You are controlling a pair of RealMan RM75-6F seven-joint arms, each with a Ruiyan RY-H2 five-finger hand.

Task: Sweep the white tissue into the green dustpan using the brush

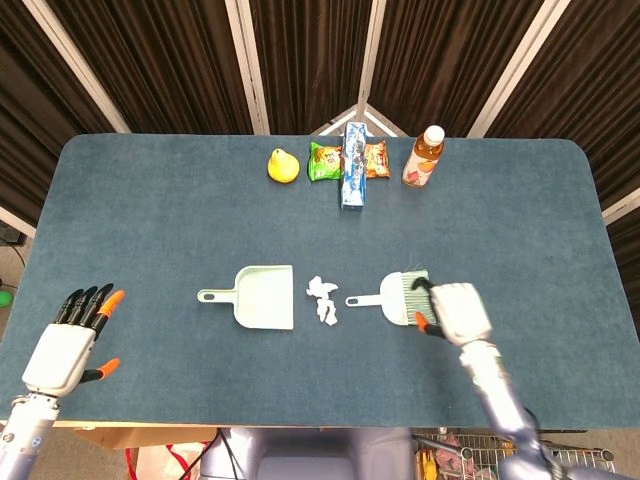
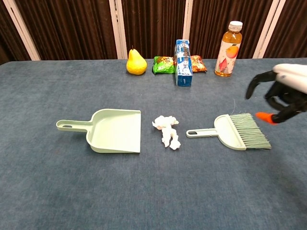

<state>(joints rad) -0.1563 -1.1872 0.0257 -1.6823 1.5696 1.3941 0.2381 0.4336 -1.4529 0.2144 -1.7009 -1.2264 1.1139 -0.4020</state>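
- Nothing is swept yet: the white tissue lies crumpled near the middle of the table, between the green dustpan and the brush, touching neither.
- The dustpan's open mouth faces the tissue; its handle points toward the table's left edge.
- The brush lies flat, handle toward the tissue, bristles toward the right edge. Picking it up and the whole sweep appear to remain.
- The right hand hovers over the bristle end, fingers curled but apart, holding nothing; from the head view it may brush the bristles, though contact cannot be confirmed.
- The left hand hovers near the front left corner, fingers spread, empty.
- A pear, snack packets, a blue box and a bottle line the far edge.
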